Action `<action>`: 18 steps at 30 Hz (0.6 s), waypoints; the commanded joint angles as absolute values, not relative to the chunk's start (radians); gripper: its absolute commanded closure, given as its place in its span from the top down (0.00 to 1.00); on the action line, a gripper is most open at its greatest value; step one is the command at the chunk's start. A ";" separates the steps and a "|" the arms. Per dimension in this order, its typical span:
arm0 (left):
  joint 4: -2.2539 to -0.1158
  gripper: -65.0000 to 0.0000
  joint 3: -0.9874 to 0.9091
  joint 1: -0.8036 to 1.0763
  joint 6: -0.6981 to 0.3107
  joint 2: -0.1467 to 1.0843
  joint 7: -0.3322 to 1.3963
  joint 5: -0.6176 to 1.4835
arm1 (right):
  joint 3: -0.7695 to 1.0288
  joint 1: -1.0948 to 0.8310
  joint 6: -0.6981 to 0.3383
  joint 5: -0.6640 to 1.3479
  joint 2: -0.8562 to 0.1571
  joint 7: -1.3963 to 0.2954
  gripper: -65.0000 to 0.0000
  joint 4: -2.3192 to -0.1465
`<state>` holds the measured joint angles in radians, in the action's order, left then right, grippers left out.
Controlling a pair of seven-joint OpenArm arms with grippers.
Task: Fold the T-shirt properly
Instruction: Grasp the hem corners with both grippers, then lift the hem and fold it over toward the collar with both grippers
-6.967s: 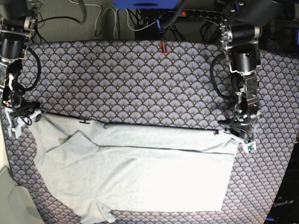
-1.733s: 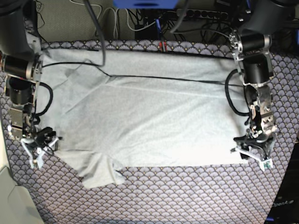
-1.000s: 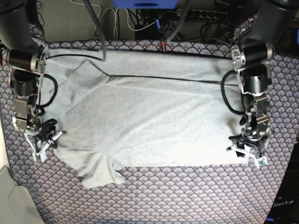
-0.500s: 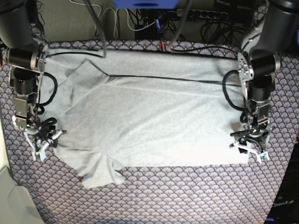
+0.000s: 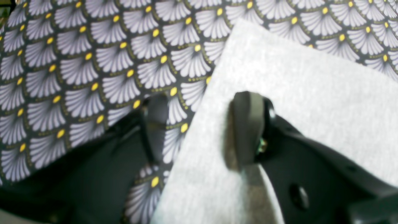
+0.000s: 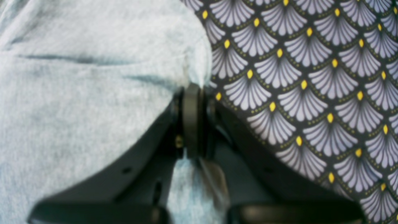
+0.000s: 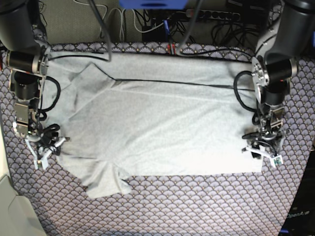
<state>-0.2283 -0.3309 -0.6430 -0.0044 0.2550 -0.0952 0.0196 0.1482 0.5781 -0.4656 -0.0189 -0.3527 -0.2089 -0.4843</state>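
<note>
- The T-shirt (image 7: 152, 123), a large light heather-grey cotton one with short sleeves, lies spread nearly flat on the purple-grey fan-patterned tablecloth (image 7: 197, 206), covering most of its middle.
- My right gripper (image 6: 192, 93) is pinched tight on a fold of the T-shirt's edge, at the end where the sleeve bunches toward the near edge.
- My left gripper (image 5: 199, 124) stands with its jaws wide apart at the T-shirt's opposite near corner: one finger (image 5: 245, 130) over the cloth, the other (image 5: 155, 124) over the tablecloth beside it, nothing clamped.
- Risk, as I judge it: if I lift with the right side alone, the cloth will drag skewed and wrinkle, since the left corner is free.
- Closing the left jaws as they stand might catch the tablecloth with the T-shirt.
- The crumpled sleeve (image 7: 106, 182) could get trapped inside a fold.
- The T-shirt's long axis runs side to side in the base view, hem end at my left gripper, sleeves at my right.
</note>
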 commanded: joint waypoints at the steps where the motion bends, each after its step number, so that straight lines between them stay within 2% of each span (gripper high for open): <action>1: -0.226 0.51 -0.329 -0.662 -0.008 0.265 -0.085 0.013 | 0.148 0.584 -0.467 -0.038 -0.367 -0.259 0.00 -0.484; 3: -0.220 0.48 -0.329 -0.662 -0.008 0.263 -0.088 0.013 | 0.148 0.584 -0.467 -0.038 -0.367 -0.259 0.00 -0.484; 5: -0.220 0.39 -0.326 -0.662 -0.012 0.263 -0.090 0.013 | 0.148 0.584 -0.467 -0.038 -0.367 -0.259 0.00 -0.484; 10: -0.225 0.01 -0.211 -0.662 -0.012 0.262 -0.091 0.021 | 0.147 0.584 -0.467 -0.038 -0.367 -0.259 0.00 -0.484; 18: -0.242 0.01 -0.196 -0.661 -0.010 0.262 -0.084 0.021 | 0.151 0.587 -0.469 -0.035 -0.366 -0.266 0.00 -0.513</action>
